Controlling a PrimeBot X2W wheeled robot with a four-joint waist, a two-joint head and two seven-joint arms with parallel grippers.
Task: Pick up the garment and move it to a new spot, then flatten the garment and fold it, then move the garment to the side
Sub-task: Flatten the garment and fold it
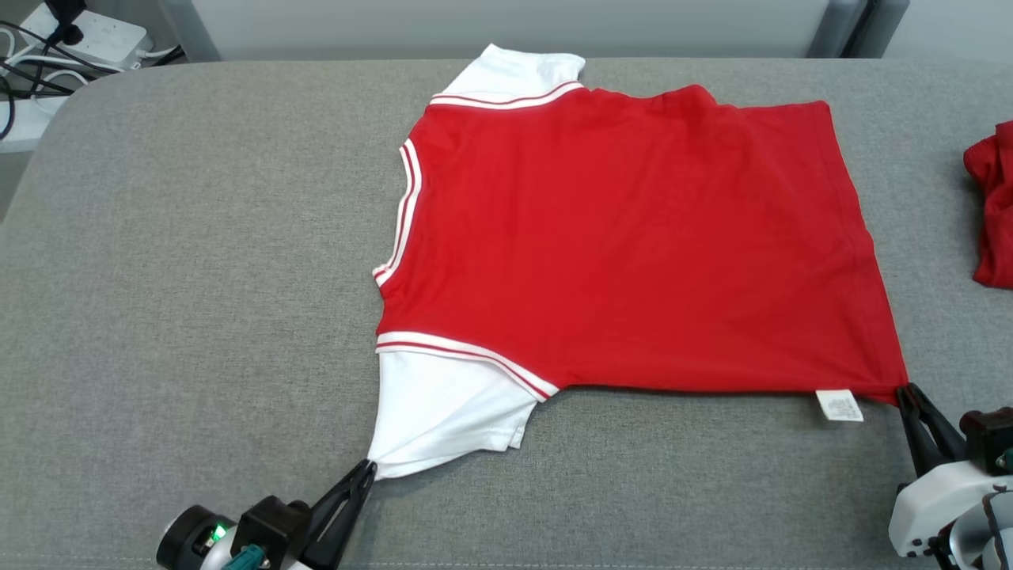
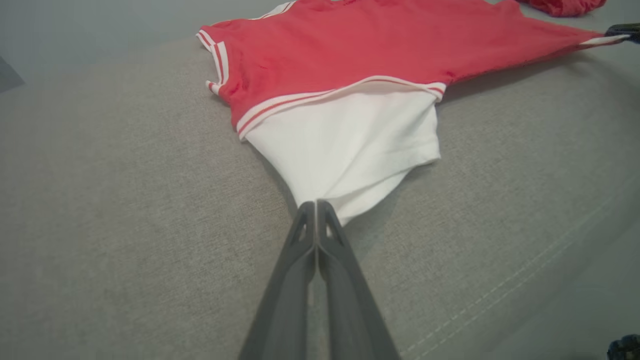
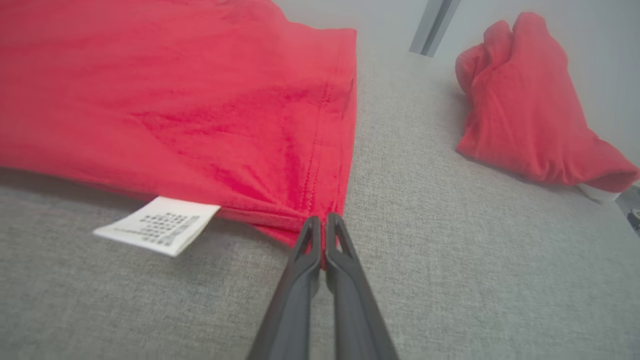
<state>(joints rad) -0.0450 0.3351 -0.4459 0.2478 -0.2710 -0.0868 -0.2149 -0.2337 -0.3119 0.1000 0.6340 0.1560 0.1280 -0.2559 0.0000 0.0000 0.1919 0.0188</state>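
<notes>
Garment (image 1: 633, 237) lies spread on the grey cushion (image 1: 198, 277), its white sleeve (image 1: 443, 412) at 7 o'clock pinched in my left gripper (image 1: 366, 469), its hem corner (image 1: 890, 380) at 4 o'clock pinched in my right gripper (image 1: 906, 392), so I would pull both outward evenly and low.

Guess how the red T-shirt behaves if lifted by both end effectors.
Probably floppy: the white sleeve puckers to a point at the left end effector. Likely sags mid-span; the right end effector pinches only a hem corner of the T-shirt.

One red-and-white garment (image 1: 633, 237), one crumpled red garment (image 1: 993, 206), two pincers (image 1: 366, 469) (image 1: 908, 392), one care label (image 1: 840, 404)
</notes>
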